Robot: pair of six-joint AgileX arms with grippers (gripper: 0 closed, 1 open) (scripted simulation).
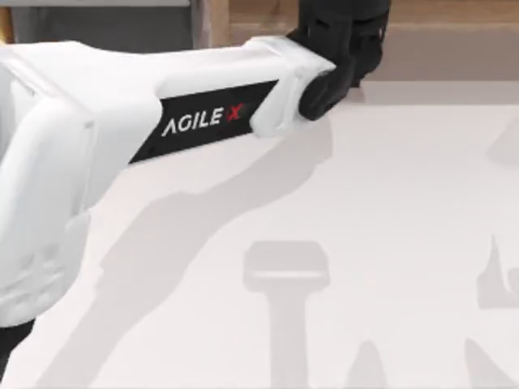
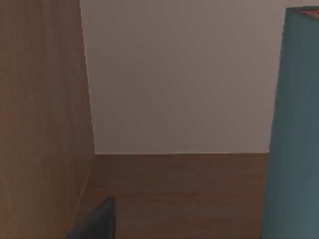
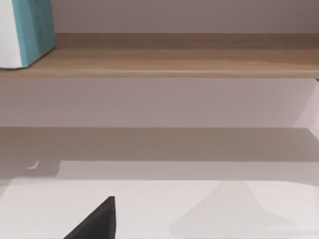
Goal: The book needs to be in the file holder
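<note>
L arm (image 1: 122, 138), white w/ black AgileX band, sits nearest the top cam, running from 9 o'clock up toward 1 o'clock across the white worktop (image 1: 365, 227). Its black wrist and left claw (image 1: 345, 36) reach over the far edge at about 12–1 o'clock, above a brown wooden shelf (image 1: 438, 32). Grey-walled compartment, prob. the file holder (image 1: 105, 28), sits at about 11 o'clock, partly hidden behind the arm.

L wrist view: one dark fingertip (image 2: 97, 221) shows low in frame. Wooden floor (image 2: 179, 194) and wooden side wall (image 2: 40, 114) of a shelf bay, pale back wall (image 2: 179, 74) behind. Book (image 2: 294, 129), teal cover, stands upright just beside the claw on the shelf floor. Can't tell if the claw is wide, narrow or touching the book; the other finger isn't seen.

R wrist view: right claw fingertip (image 3: 97, 221) dark, over the white worktop, well back from the shelf. Can't tell its opening either. Book (image 3: 36, 30) seen from here upright on the wooden shelf board (image 3: 174, 62), teal cover w/ white page edges facing out. Book is on the brown shelf, not inside the grey compartment as far as the views show.
</note>
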